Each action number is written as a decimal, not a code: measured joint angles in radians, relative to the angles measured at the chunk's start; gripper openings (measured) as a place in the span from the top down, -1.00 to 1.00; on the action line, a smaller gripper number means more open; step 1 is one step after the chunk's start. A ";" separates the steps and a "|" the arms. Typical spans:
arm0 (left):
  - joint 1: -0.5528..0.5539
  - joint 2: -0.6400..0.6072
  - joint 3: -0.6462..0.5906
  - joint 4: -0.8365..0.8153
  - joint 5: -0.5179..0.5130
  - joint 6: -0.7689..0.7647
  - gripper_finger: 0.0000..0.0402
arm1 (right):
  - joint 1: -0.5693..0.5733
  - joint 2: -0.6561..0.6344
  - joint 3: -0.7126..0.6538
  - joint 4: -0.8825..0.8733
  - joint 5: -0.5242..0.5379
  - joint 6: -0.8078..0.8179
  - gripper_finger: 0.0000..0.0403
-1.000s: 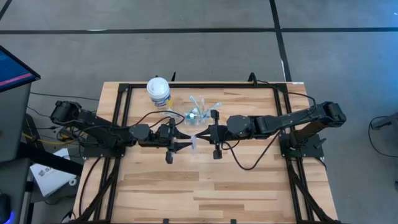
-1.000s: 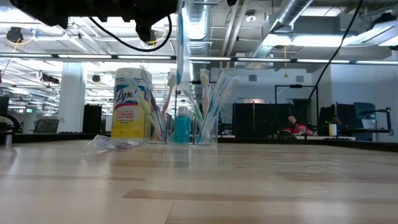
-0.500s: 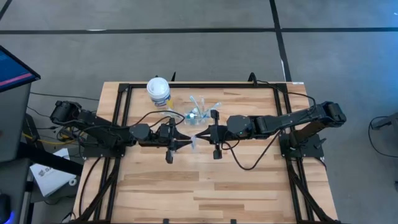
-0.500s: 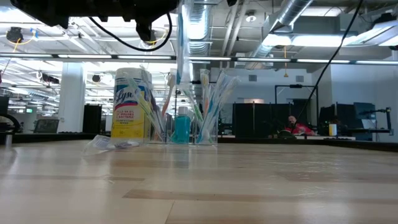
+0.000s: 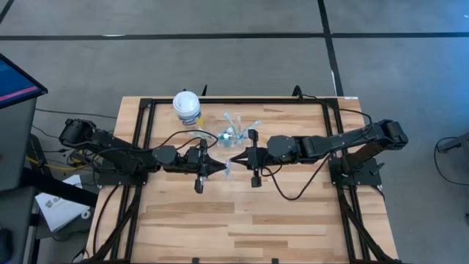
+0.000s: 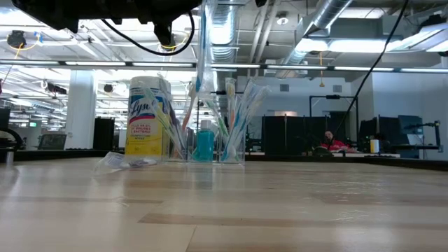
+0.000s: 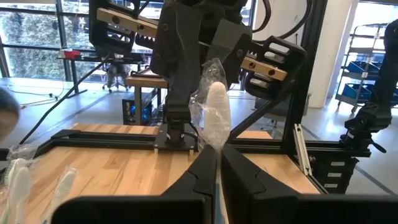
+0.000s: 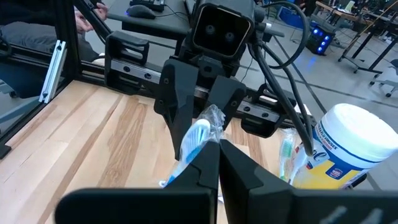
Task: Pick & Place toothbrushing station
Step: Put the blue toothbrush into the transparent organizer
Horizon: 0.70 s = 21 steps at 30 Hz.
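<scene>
A toothbrush in a clear wrapper hangs upright high above the table's middle, between my left gripper and my right gripper, both shut on it. Behind it a small clear cup stands on its base on the table. It holds several toothbrushes and a small blue tube. In the low view the fingers of both grippers are above the picture's top edge. My left gripper pinches the wrapped toothbrush between its two fingers, just below its white wrapped end. The fingers come level from the table's left, across the brush, which stands upright and clear of the table. My right gripper pinches the same brush between its two fingers, beside the blue and white end inside the wrapper. The fingers come level from the table's right, across the brush, facing the left gripper. The brush is lifted clear.
A yellow canister with a white lid stands left of the cup at the far side. A crumpled clear wrapper lies on the table near it. A black frame borders the table's far edge and both sides. Inside it the near half is bare wood.
My left gripper has shut on the wrapped toothbrush held by my right gripper. Neither arm has shifted, and the brush stays upright in the same place.
</scene>
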 joint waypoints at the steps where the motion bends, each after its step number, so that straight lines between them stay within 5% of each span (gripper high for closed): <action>1: 0.000 0.000 0.000 0.000 0.000 0.000 0.99 | 0.000 0.000 0.000 0.000 0.000 -0.011 1.00; 7: 0.000 -0.001 0.000 0.000 -0.012 0.000 0.99 | -0.006 0.000 0.000 0.000 0.002 -0.011 0.95; 21: 0.000 -0.015 0.000 -0.020 -0.073 0.026 1.00 | -0.041 0.000 0.000 -0.031 0.005 -0.010 0.51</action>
